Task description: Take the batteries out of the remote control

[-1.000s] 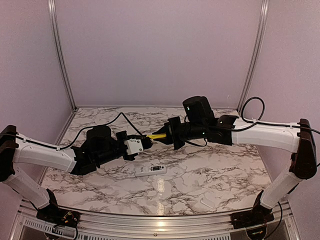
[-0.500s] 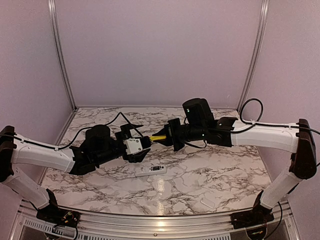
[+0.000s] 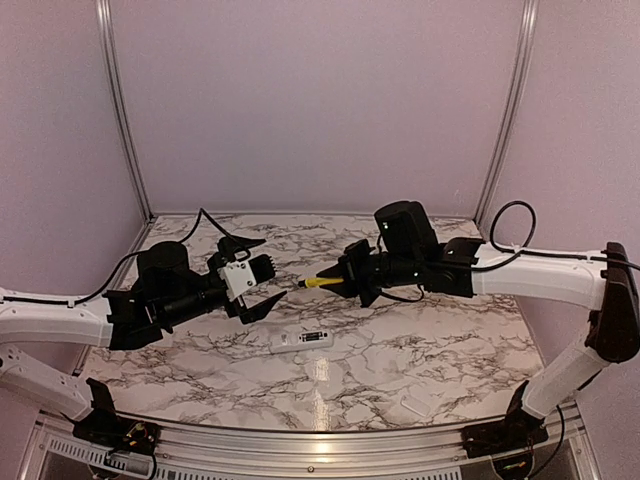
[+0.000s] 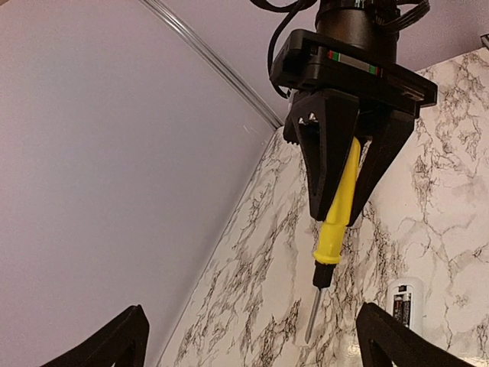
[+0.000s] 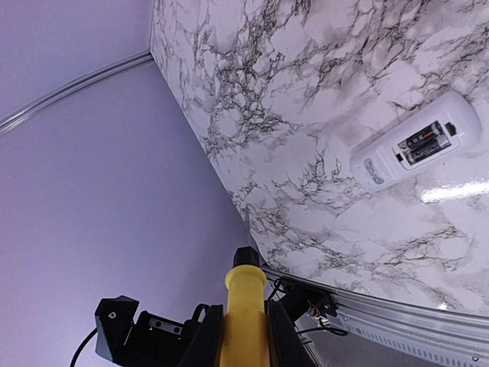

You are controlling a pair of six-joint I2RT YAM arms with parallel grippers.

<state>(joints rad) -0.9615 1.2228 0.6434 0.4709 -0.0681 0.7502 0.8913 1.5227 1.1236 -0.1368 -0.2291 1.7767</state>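
The white remote control (image 3: 303, 340) lies on the marble table, dark recess facing up. The batteries (image 5: 424, 143) sit inside that recess, seen clearly in the right wrist view. The remote's end (image 4: 403, 302) shows at the lower right of the left wrist view. My right gripper (image 3: 345, 275) hangs above the table behind the remote, shut on the yellow screwdriver (image 3: 318, 281) by its handle, the blade pointing left. My left gripper (image 3: 262, 272) stands wide open, a short way left of the blade tip, holding nothing. Its dark fingertips (image 4: 126, 336) frame the screwdriver (image 4: 340, 206).
A small flat white cover piece (image 3: 415, 405) lies near the table's front right edge. Purple walls and metal corner posts (image 3: 120, 110) close in the back and sides. A metal rail (image 3: 320, 440) runs along the front edge.
My left gripper has opened, let go of the screwdriver's blade end and drawn back to the left. The right gripper keeps the handle and has shifted slightly right.
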